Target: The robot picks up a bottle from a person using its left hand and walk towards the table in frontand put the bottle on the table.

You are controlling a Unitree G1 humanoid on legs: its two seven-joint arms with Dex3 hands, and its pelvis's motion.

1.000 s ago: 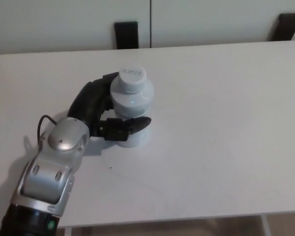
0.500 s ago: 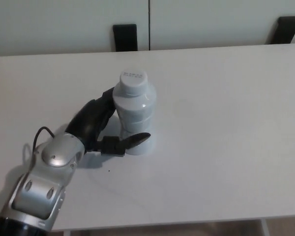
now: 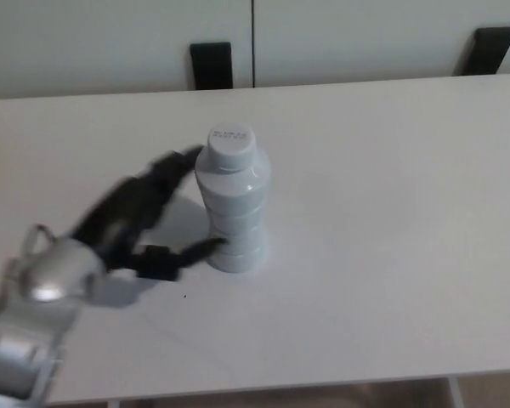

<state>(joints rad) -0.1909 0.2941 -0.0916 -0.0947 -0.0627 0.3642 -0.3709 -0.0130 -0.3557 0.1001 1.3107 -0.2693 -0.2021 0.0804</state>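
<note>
A white bottle [image 3: 232, 202] with a white cap stands upright on the white table [image 3: 382, 212], a little left of the middle. My left hand [image 3: 149, 221] is just left of it, blurred by motion, open with its fingers spread. The thumb tip [image 3: 206, 249] lies near the bottle's base and the upper fingers [image 3: 180, 161] reach toward its shoulder, but they no longer wrap the bottle. The silver forearm [image 3: 30, 314] runs to the lower left corner. My right hand does not show.
Two black handles show beyond the table's far edge on pale cabinet doors. The table's near edge runs along the bottom of the picture.
My left hand has let go of the bottle and drawn back to the lower left. The bottle stays standing on the table.
</note>
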